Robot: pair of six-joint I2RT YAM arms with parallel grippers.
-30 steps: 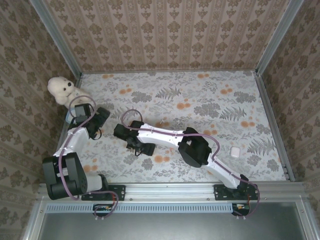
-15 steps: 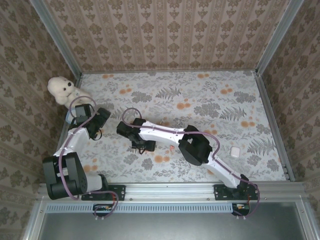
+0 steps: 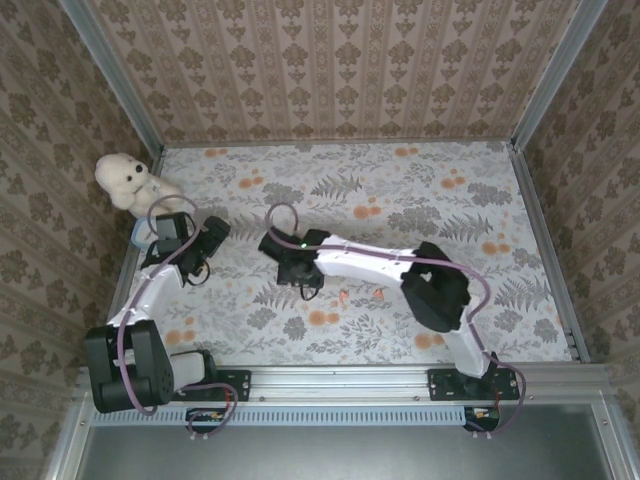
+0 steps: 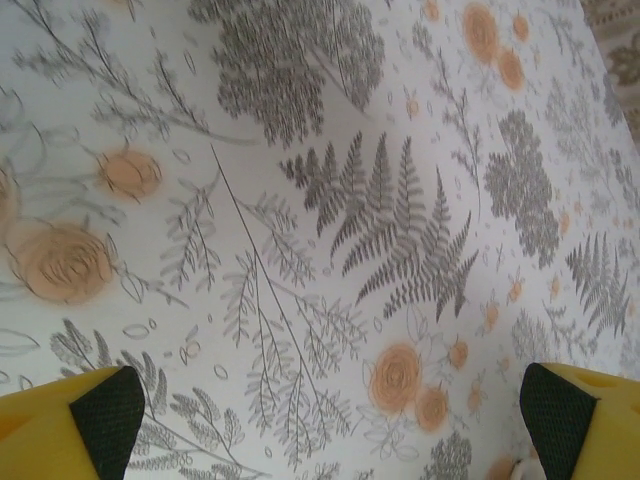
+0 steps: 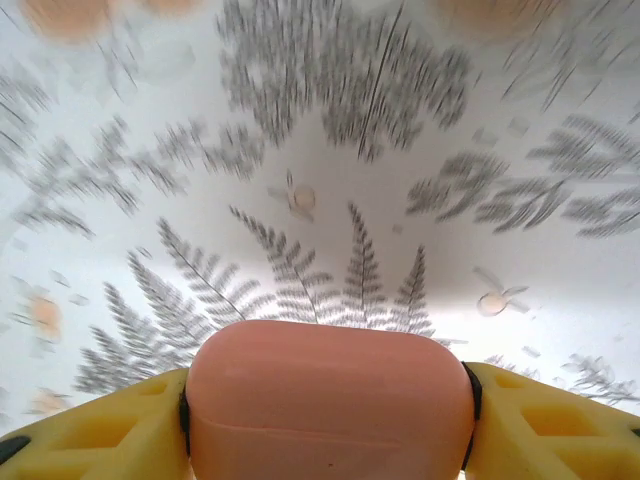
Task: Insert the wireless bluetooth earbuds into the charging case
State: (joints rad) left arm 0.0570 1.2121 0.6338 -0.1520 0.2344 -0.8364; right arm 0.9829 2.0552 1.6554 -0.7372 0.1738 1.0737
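Grips a pink charging case (image 5: 330,370), lid shut and insides hidden, between the fingers of the right gripper (image 5: 328,405), holds the left gripper (image 4: 330,415) spread wide over the flowered tablecloth (image 4: 300,200), and shows two tiny orange-red earbuds (image 3: 343,296) lying loose on that cloth just right of the case.

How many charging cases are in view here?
1: a pink case held in the right gripper, just above the tablecloth. Others may be hidden from the cameras.
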